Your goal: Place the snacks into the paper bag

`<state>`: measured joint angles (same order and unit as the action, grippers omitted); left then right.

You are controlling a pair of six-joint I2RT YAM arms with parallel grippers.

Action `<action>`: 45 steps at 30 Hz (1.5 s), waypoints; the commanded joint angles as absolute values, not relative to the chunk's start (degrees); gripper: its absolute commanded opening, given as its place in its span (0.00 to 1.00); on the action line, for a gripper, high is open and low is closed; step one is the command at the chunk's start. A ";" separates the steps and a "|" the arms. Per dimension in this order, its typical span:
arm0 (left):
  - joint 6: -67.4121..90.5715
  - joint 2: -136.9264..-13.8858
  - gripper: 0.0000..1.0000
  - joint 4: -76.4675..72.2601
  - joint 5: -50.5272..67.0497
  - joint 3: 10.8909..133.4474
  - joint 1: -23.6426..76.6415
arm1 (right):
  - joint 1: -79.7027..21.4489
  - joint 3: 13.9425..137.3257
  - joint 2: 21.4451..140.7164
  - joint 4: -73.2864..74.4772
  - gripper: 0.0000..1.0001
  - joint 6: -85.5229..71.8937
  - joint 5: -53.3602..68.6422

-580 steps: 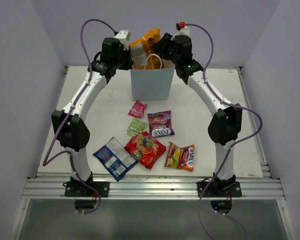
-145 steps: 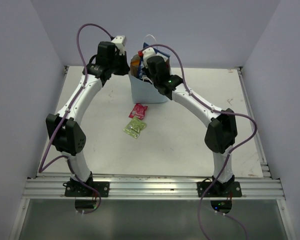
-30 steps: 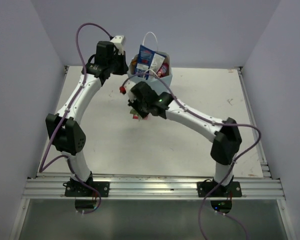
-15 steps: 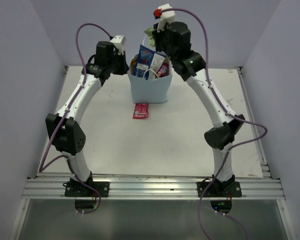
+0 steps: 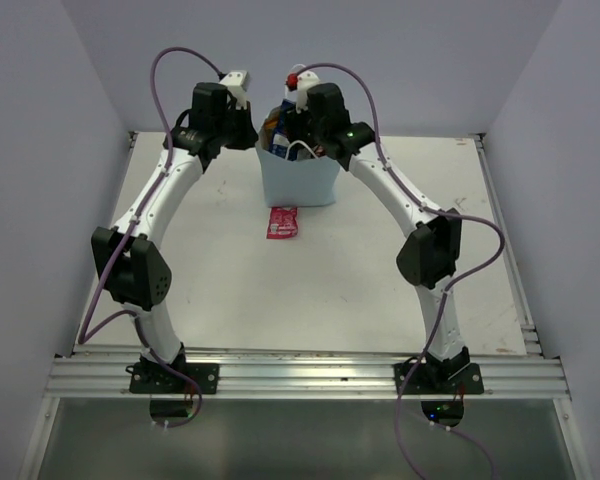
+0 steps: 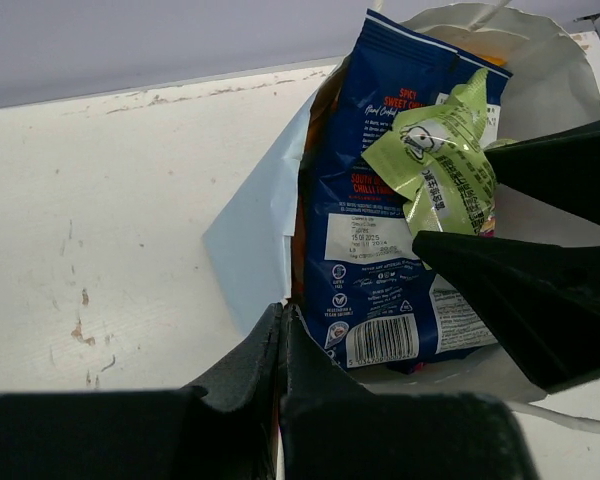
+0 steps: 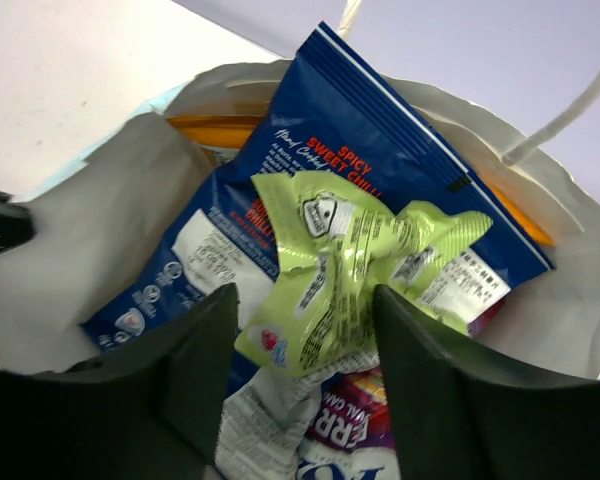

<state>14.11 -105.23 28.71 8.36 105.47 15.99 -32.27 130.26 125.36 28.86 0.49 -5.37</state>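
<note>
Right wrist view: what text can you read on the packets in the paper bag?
"SPICY SWEET CHILLI": on the blue-white packet.
Its fine print: too small to read.
Green sachet: print too small to read.
Purple packet: letters cut off, "ERR" readable.

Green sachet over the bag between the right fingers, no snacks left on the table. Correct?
No: a pink sachet lies on the table in front of the bag, as the top view shows. The rest is right.
</note>
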 commanded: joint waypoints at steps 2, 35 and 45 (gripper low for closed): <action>15.64 -103.18 0.00 24.44 8.44 105.65 15.21 | -32.52 130.69 117.18 30.50 0.65 -0.53 -2.99; 15.38 -103.45 0.00 24.52 10.37 105.64 15.21 | -51.50 96.48 113.72 24.17 0.79 1.14 -9.22; 14.42 -102.92 0.00 26.01 10.72 105.20 15.21 | -50.19 100.28 126.38 18.20 0.79 0.44 -22.22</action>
